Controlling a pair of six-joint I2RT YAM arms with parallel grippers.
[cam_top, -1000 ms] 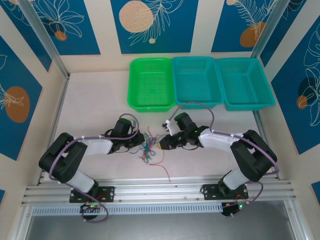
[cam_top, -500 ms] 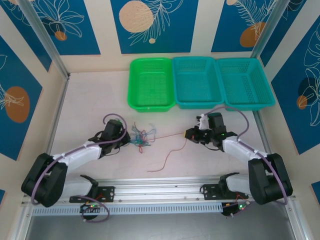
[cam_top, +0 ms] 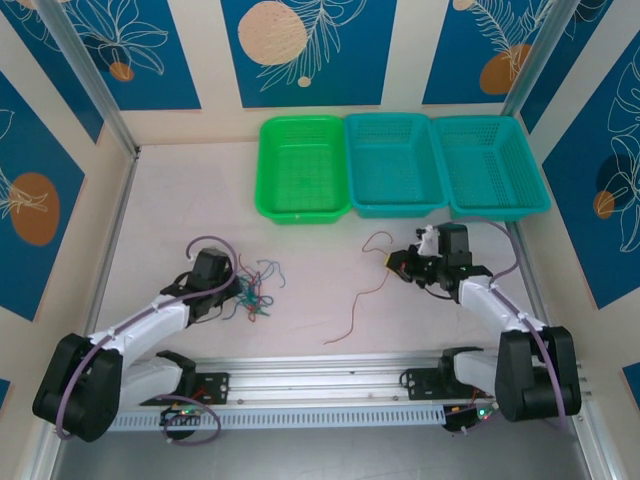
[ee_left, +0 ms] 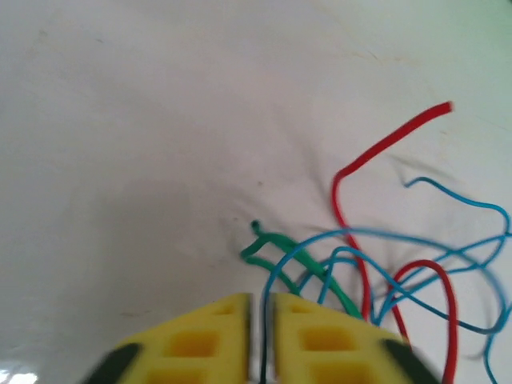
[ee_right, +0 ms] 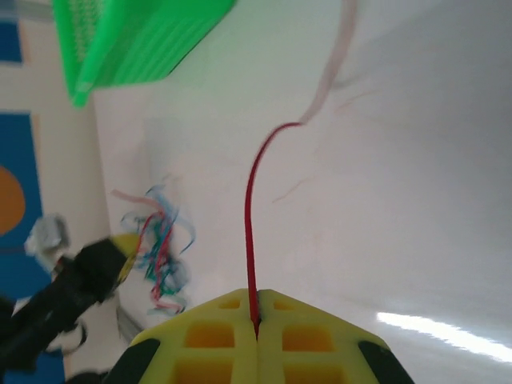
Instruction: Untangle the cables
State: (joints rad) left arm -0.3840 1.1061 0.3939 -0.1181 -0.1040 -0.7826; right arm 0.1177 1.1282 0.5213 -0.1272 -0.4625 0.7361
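- Cables (cam_top: 256, 290) (ee_left: 384, 264) (ee_right: 160, 240): bunched in a loose tangle on the table (cam_top: 330, 230), left of centre, nearer the arms than the baskets.
- Far edge: green basket (cam_top: 300, 165) on the left and two teal baskets (cam_top: 393, 165) to its right, side by side in one row, well apart from the tangle.
- Near edge: metal rail (cam_top: 320, 375) carrying both arm bases.
- Left claw (cam_top: 232, 293) (ee_left: 262, 302): low over the table at the tangle's left edge, jaws a narrow slit apart. Thin dark line in the slit; cannot tell whether a cable. Yellow fingers (ee_left: 200, 336) hiding the nearest part of the tangle in the wrist view.
- Purple arm lead (cam_top: 205, 243): looped over the left wrist, just beside the tangle.
- Right claw (cam_top: 396, 266) (ee_right: 256, 298): on the right side of the table, well apart from the tangle, pinched tight on the red cable (cam_top: 355, 300) (ee_right: 250, 216) partway along its length.
- Red cable: hair-thin, one tail curling from the right claw in a small arc toward the baskets, the other trailing toward the near left and ending near the rail, clear of the tangle.
- Tangle up close: blue loops crossing over a red hoop, a kinked green strand at the left running under the left claw's fingertip, one red end poking out toward the far right.
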